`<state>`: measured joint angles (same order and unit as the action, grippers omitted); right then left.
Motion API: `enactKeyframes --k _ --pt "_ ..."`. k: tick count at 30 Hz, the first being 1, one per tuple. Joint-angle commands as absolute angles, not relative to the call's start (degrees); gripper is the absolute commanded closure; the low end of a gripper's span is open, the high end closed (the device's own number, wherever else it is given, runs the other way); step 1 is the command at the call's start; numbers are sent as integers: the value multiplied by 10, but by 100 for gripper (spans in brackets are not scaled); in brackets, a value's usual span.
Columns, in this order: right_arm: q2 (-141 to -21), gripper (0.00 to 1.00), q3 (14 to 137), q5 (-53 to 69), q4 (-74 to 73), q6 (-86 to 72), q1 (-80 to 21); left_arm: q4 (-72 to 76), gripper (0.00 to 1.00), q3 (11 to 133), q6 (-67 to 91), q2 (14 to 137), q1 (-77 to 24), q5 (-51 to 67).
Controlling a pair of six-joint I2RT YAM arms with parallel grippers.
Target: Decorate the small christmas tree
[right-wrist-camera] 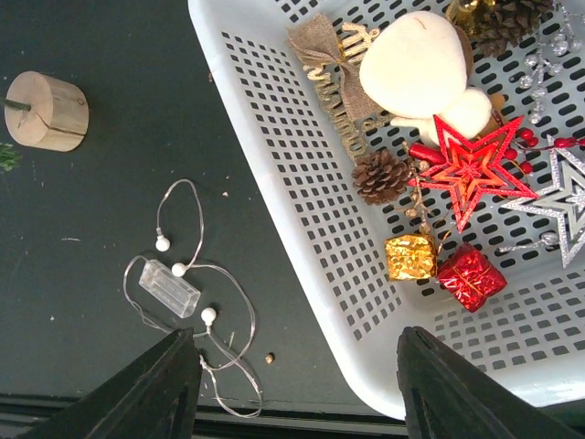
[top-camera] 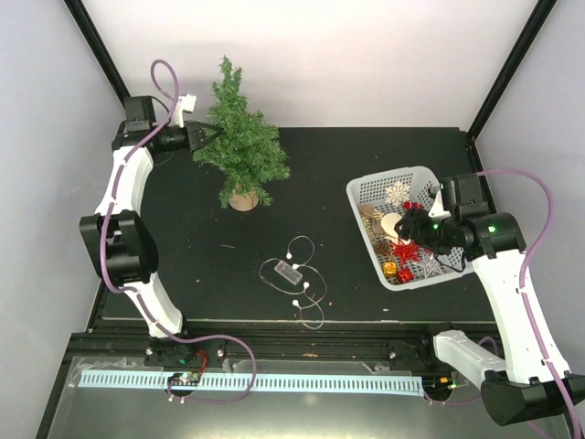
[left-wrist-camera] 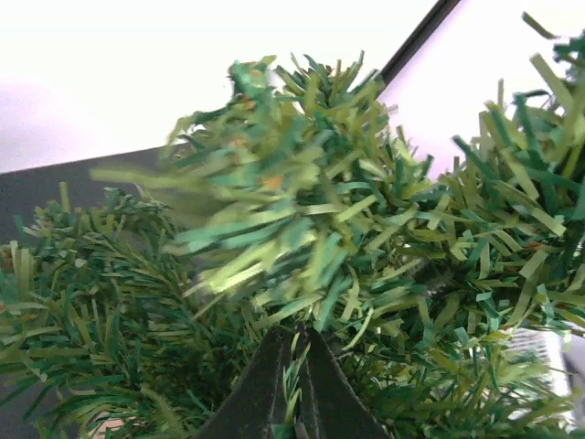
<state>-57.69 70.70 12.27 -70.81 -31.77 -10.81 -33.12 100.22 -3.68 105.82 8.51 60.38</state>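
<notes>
The tree [top-camera: 242, 137] stands upright left of centre on the table [top-camera: 366, 155], well apart from the basket [top-camera: 353, 196] on the right. The left gripper [left-wrist-camera: 294, 343] is clenched on a side branch of the tree, with bristles pinched between the closed jaws. This reads as a steadying hold. The right gripper [right-wrist-camera: 294, 337] hangs released above the basket, jaws wide, holding nothing.

Step in hand, as judged: pick one ornament from the basket.
- Select a piece lying free. The gold box [right-wrist-camera: 409, 257] and the red box [right-wrist-camera: 471, 277] sit on bare basket floor. The red star [right-wrist-camera: 471, 169] lies against its neighbours and may drag them.
- Descend straight, jaws spanning two flat faces of the box.
- Close gently, since foil wrap is likely to crush or slip.
- Keep the left hold firm so the tree does not tip.

Materials and shapes:
- Tree: conical, with stiff flat needles in two greens, on a round pale wood stump [right-wrist-camera: 46, 110].
- Basket: white plastic, slotted floor and walls.
- Boxes: crinkled foil cubes.
- Pine cone [right-wrist-camera: 382, 176]: brown, scaled, rounded.
- Light string [top-camera: 297, 274]: thin wire with white beads and a clear case, lying loose on the table between tree and basket
</notes>
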Motion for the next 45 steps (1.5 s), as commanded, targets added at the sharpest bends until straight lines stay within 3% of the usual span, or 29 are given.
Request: enactKeyframes --k 1,15,19,25,34,45 --pt "-567 40 697 135 -693 -327 -110 -214 98 950 81 1010 85 685" --pt "-563 41 680 191 -663 -325 -112 -92 98 851 186 957 53 710" --pt "-572 41 699 179 -648 -323 -170 -90 98 853 189 955 53 708" --pt "-650 41 720 199 -553 -380 -252 -103 99 859 176 961 58 703" --pt "-852 41 804 250 -331 -478 -284 -129 98 864 154 967 60 701" --pt "-1004 41 867 277 -257 -507 -304 -152 98 811 117 933 60 707"
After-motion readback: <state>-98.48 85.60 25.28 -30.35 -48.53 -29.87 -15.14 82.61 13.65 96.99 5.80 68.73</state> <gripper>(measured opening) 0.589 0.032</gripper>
